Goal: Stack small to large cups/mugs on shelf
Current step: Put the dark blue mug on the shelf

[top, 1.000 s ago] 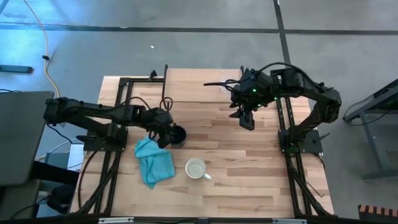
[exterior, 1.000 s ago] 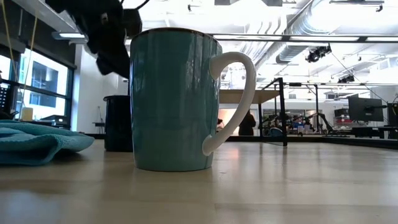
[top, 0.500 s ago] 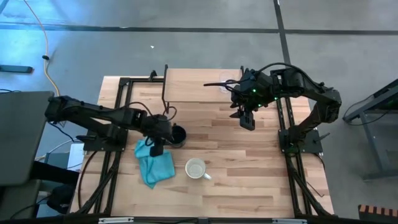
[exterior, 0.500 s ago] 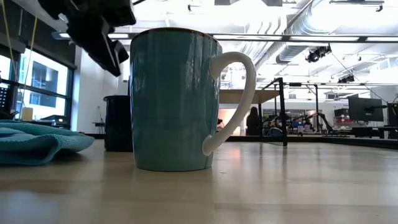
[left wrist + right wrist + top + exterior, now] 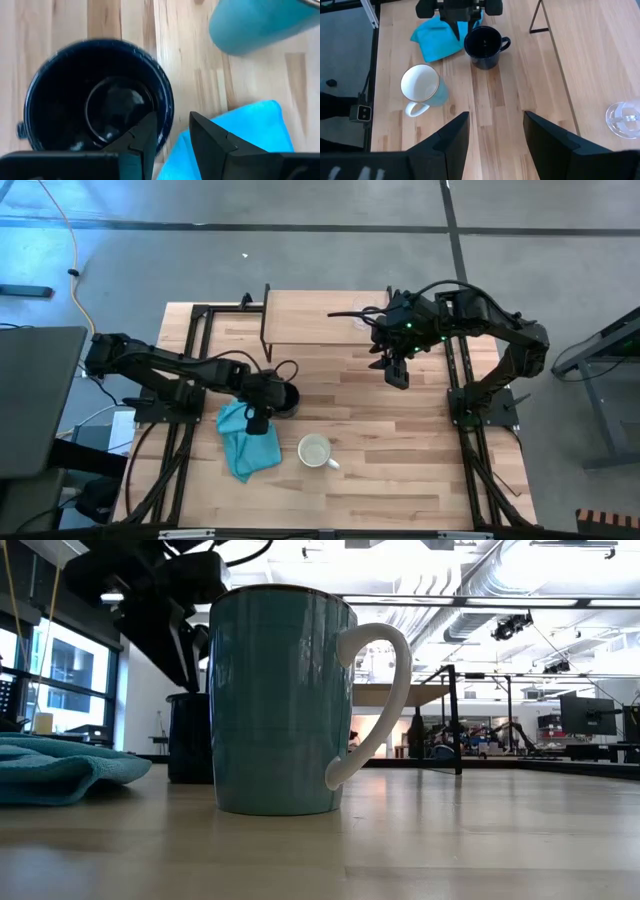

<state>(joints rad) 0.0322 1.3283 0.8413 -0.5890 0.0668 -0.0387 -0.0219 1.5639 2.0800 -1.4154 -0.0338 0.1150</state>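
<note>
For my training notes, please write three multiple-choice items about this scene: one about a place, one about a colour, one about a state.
1. Where is the small clear glass cup?
A. on the low light-wood shelf
B. inside the dark mug
C. on the cloth

2. What colour is the folded cloth?
A. red
B. teal
C. white

3. How is the white-handled teal mug?
A. upright
B. tipped over
C. upside down

Key: 1 A, the right wrist view shows it on the raised board. 2 B, the high view shows it. 3 A, its open mouth faces up.
</note>
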